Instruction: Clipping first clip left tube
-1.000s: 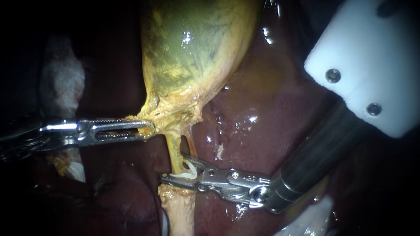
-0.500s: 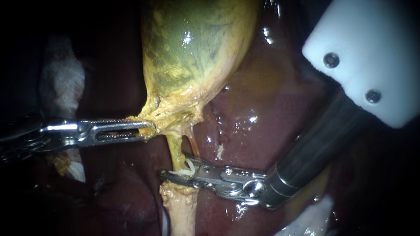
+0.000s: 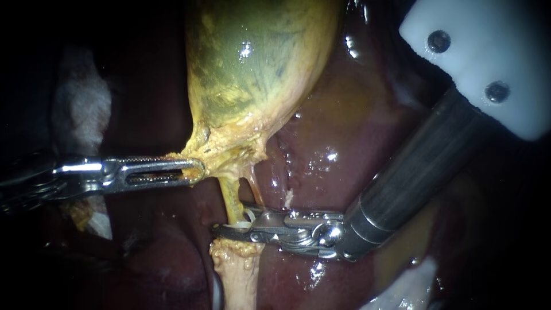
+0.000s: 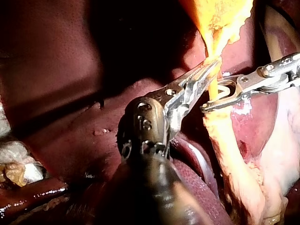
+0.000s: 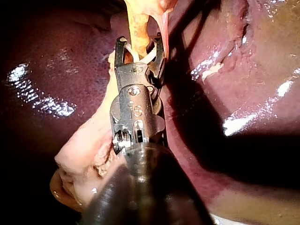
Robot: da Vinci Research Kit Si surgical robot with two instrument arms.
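The yellow-green gallbladder (image 3: 247,69) hangs over the dark liver (image 3: 344,143). From its neck two tubes run down: the yellow left tube (image 3: 229,195) and a thinner reddish right tube (image 3: 253,186). My right instrument (image 3: 229,223) comes in across the liver. Its jaws straddle the left tube (image 5: 137,28) and hold a white clip (image 3: 248,217) that wraps around it. The same clip (image 5: 149,57) shows between the jaws in the right wrist view. My left instrument (image 3: 198,168) is shut on the fatty tissue at the gallbladder's neck (image 4: 211,65) and holds it taut.
Below the clip the tube widens into a pale stump (image 3: 235,275). The right instrument's white block (image 3: 488,63) fills the upper right. White gauze (image 3: 80,109) lies at the far left behind the left instrument's shaft.
The right instrument's jaws are still open around the left tube, with the clip not yet squeezed, and its shaft has swung upward. The left instrument and the gallbladder have stayed put.
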